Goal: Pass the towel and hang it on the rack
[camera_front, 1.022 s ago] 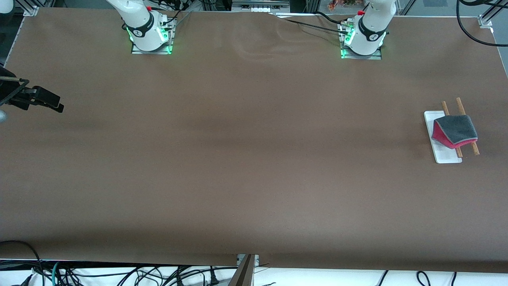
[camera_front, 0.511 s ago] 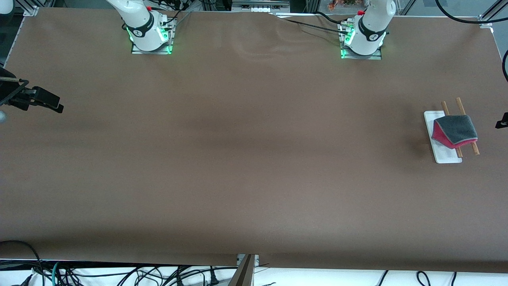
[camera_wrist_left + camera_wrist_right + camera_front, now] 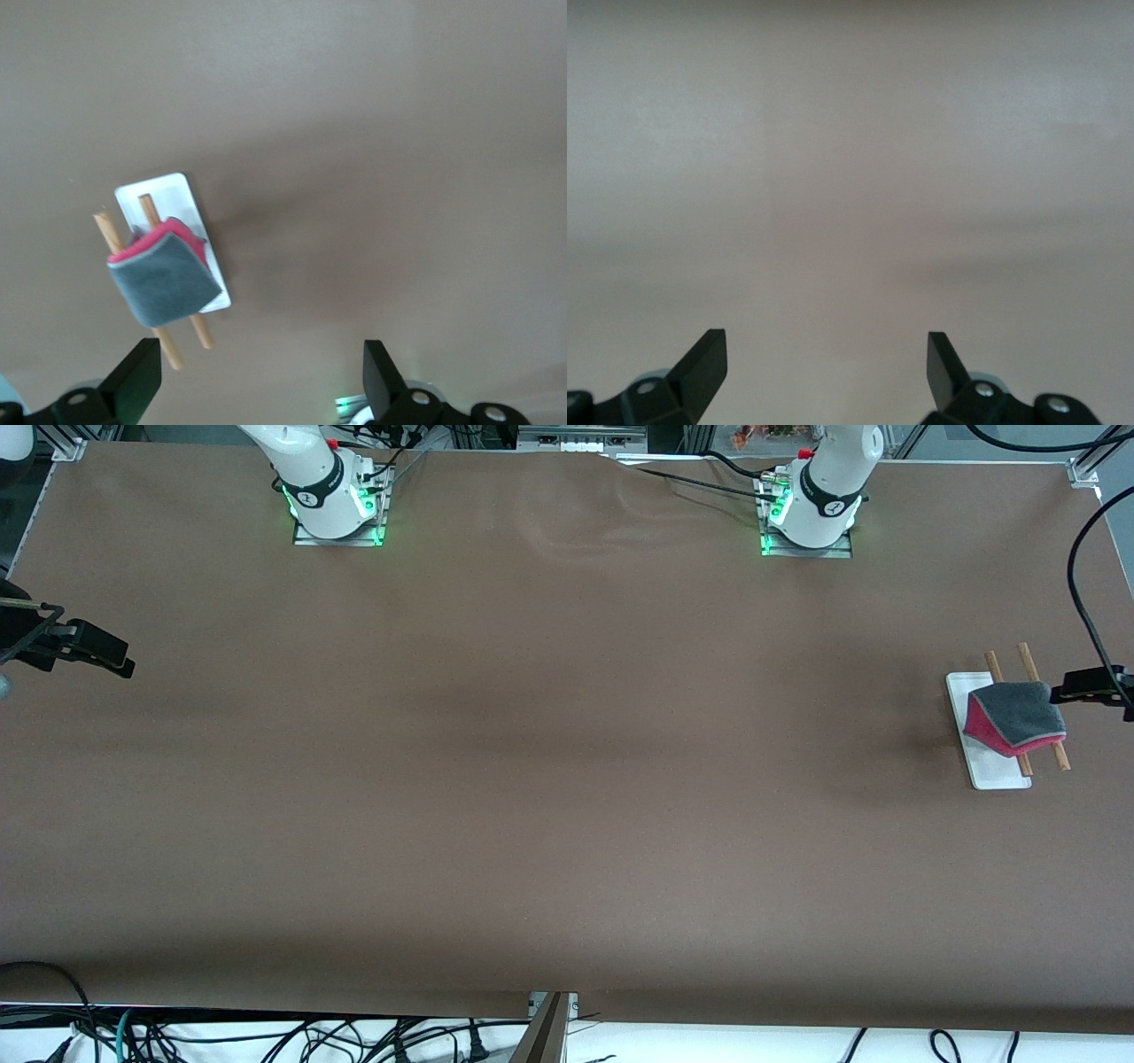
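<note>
The towel [image 3: 1019, 716] is draped over the rack [image 3: 999, 772] near the left arm's end of the table, grey face up and a pink-red flap hanging on one side. In the left wrist view the towel [image 3: 165, 280] covers the middle of the two wooden rods [image 3: 108, 230] above the white base [image 3: 168, 188]. My left gripper [image 3: 1076, 688] hangs open and empty in the air at the towel's edge; its jaws [image 3: 259, 359] stand wide apart with bare table between them. My right gripper [image 3: 111, 657] waits open and empty over the right arm's end of the table [image 3: 826, 350].
A brown mat [image 3: 549, 779] covers the table. The two arm bases [image 3: 337, 500] [image 3: 811, 509] stand along the edge farthest from the front camera. Cables [image 3: 266, 1036] lie off the table's near edge. A black cable [image 3: 1076, 576] loops above the left gripper.
The left gripper has come into the front view from the left arm's end of the table and now sits by the towel. The right gripper has edged slightly outward.
</note>
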You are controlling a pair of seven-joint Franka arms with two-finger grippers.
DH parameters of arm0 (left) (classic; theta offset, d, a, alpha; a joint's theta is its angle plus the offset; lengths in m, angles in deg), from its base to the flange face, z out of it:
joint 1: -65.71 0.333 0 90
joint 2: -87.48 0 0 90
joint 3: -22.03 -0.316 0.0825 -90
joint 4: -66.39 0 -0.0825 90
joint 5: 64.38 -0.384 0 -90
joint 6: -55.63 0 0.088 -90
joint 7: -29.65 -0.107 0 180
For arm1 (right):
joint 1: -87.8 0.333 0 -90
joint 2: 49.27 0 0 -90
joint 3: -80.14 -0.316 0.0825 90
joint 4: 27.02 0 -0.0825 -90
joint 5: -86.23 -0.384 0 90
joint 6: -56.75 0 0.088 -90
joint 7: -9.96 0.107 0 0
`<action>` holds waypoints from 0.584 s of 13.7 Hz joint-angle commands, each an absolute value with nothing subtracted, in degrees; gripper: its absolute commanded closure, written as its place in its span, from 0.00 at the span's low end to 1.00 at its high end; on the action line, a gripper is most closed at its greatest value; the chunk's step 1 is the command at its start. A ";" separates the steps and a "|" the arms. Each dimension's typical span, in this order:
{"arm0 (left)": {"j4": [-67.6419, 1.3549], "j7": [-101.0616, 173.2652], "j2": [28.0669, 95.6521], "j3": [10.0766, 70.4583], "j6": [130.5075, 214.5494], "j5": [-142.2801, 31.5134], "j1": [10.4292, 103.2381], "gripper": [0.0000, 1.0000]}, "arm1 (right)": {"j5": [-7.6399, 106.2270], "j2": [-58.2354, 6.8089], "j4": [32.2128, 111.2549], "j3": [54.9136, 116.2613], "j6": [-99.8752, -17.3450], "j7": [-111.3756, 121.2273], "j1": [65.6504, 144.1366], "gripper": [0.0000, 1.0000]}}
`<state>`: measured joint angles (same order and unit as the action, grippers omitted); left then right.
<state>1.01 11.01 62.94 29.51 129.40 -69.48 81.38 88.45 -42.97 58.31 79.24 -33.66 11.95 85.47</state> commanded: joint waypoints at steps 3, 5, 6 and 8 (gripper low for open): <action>-23.46 22.34 80.05 29.77 138.48 -68.51 78.10 0.00 | 89.39 -42.67 57.17 79.08 -33.34 11.36 85.69 0.00; -29.21 27.25 84.04 25.23 141.40 -66.84 72.86 0.00 | 89.30 -42.76 57.17 78.91 -33.34 11.36 85.77 0.00; -30.80 28.93 85.10 21.63 142.72 -65.88 69.26 0.00 | 89.30 -42.76 57.17 78.82 -33.34 11.36 85.86 0.00; -31.08 29.39 85.72 17.56 143.43 -64.38 65.54 0.00 | 89.30 -42.76 57.17 78.82 -33.34 11.36 86.39 0.00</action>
<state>-27.20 27.90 82.73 21.61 140.93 -66.01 69.17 88.74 -42.97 58.28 79.08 -33.69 11.94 85.93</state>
